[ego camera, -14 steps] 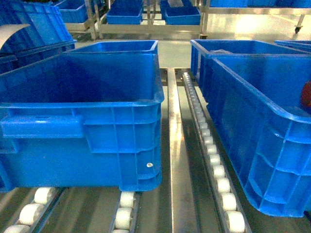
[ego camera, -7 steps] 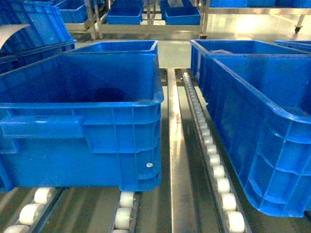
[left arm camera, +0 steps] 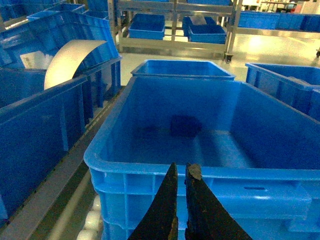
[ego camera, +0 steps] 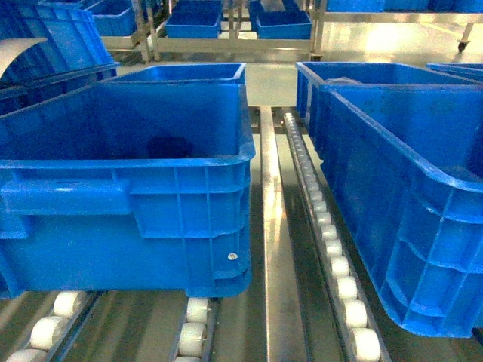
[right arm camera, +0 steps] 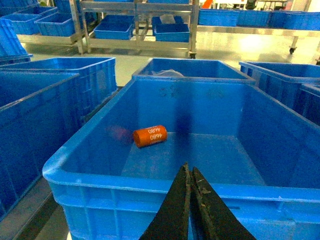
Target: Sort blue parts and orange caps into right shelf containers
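Two of the right shelf containers fill the head view: a left blue crate (ego camera: 151, 162) and a right blue crate (ego camera: 400, 151). No gripper shows there. In the left wrist view, my left gripper (left arm camera: 181, 169) hangs shut and empty just before the near rim of the left blue crate (left arm camera: 125, 167). A dark blue part (left arm camera: 186, 125) lies on that crate's floor, and shows as a dark patch (ego camera: 167, 145) in the head view. In the right wrist view, my right gripper (right arm camera: 190, 169) is shut and empty at the near rim of its crate (right arm camera: 110, 180). An orange cylinder (right arm camera: 150, 135) marked 4680 lies inside.
White rollers (ego camera: 332, 249) and a metal rail (ego camera: 270, 226) run between the two crates. More blue crates (ego camera: 192, 72) stand behind and to the left (left arm camera: 40, 125), one holding a curved white sheet (left arm camera: 67, 60). Metal racks (ego camera: 226, 23) with bins stand at the back.
A reddish blur at the head view's right edge, over the right crate, has gone. A dark patch has appeared on the left crate's floor.
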Controlling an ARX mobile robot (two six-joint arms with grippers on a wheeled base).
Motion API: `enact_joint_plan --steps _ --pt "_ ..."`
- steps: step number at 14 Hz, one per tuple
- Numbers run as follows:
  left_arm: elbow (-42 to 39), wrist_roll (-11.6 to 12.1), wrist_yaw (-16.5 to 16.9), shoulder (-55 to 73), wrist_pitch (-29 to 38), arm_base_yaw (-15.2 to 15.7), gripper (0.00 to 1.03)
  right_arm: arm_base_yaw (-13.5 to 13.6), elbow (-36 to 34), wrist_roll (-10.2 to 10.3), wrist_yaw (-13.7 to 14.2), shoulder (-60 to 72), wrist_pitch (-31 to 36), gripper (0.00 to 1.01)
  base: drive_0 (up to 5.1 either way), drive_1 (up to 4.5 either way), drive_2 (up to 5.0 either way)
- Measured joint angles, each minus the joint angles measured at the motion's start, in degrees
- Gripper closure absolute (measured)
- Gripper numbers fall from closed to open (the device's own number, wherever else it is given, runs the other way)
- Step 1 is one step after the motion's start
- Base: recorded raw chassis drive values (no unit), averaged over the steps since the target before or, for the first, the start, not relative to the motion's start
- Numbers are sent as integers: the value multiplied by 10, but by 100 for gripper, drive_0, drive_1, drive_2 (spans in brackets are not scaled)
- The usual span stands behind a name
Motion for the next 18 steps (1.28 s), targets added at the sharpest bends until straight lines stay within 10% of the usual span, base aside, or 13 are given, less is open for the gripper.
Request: enact_joint_plan --steps 8,18 --pt "-38 0 0 -47 9 0 101 0 -38 0 0 -38 -21 99 0 0 0" --pt "-58 1 0 -314 -247 0 101 0 -38 1 0 -295 -244 99 0 0 0"
